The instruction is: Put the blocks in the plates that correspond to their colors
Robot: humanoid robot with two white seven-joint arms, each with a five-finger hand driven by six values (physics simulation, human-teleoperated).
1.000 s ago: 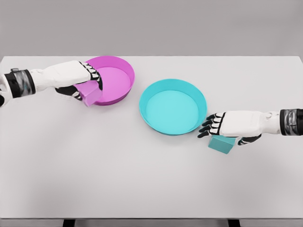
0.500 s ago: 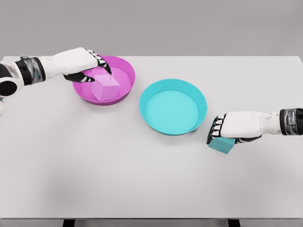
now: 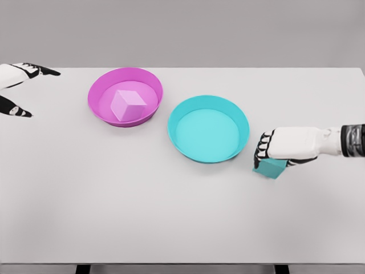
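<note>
The right hand (image 3: 272, 153) curls its dark-tipped fingers (image 3: 264, 149) down over the teal block (image 3: 270, 168), which is starting to rise off the white table (image 3: 182, 217) just beneath the palm. The grip looks closed on the block. The teal plate (image 3: 209, 128) lies just to the hand's left and a little farther from the robot, its near rim close beside the knuckles, so the move ahead appears to be a short lift and carry up and leftward over that rim. The right hand is by far the nearer to it. At the far left edge the left hand (image 3: 20, 85) shows fingers spread, holding nothing, well apart from the pink plate (image 3: 97, 91), where the pink block (image 3: 126, 104) already rests.
</note>
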